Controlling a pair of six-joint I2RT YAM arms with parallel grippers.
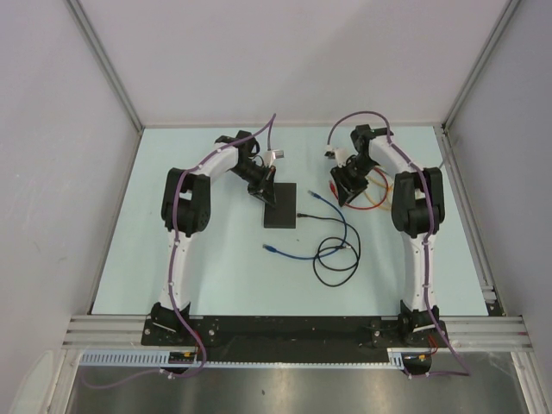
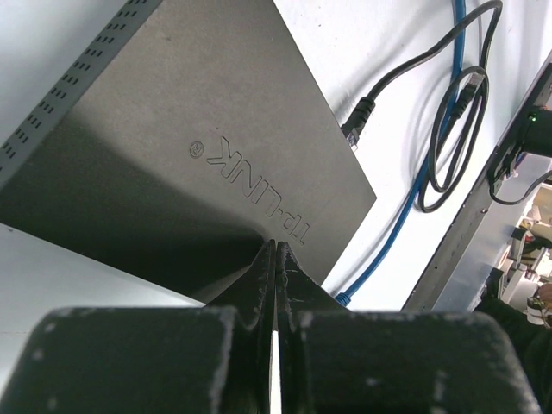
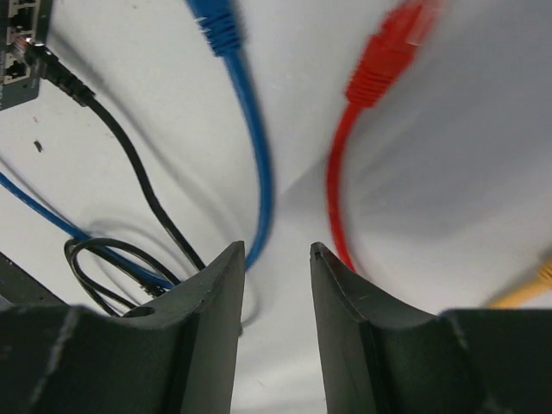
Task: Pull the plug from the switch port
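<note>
The switch (image 1: 281, 205) is a flat black box in the middle of the table; in the left wrist view (image 2: 198, 147) its top reads TP-LINK. A black plug (image 1: 303, 215) sits in a port on its right edge, and shows in the left wrist view (image 2: 357, 121) and the right wrist view (image 3: 57, 74). My left gripper (image 1: 264, 191) is shut and empty, its tips (image 2: 276, 246) resting on the switch's top near the far corner. My right gripper (image 1: 345, 186) is open and empty (image 3: 276, 250), hovering over bare table to the right of the switch, between a blue and a red cable.
The black cable (image 1: 336, 263) coils on the table in front. A loose blue cable (image 1: 332, 226) runs across it, one plug (image 3: 216, 21) near the right gripper. A red cable (image 3: 379, 65) and a yellow cable (image 1: 377, 197) lie right of that gripper.
</note>
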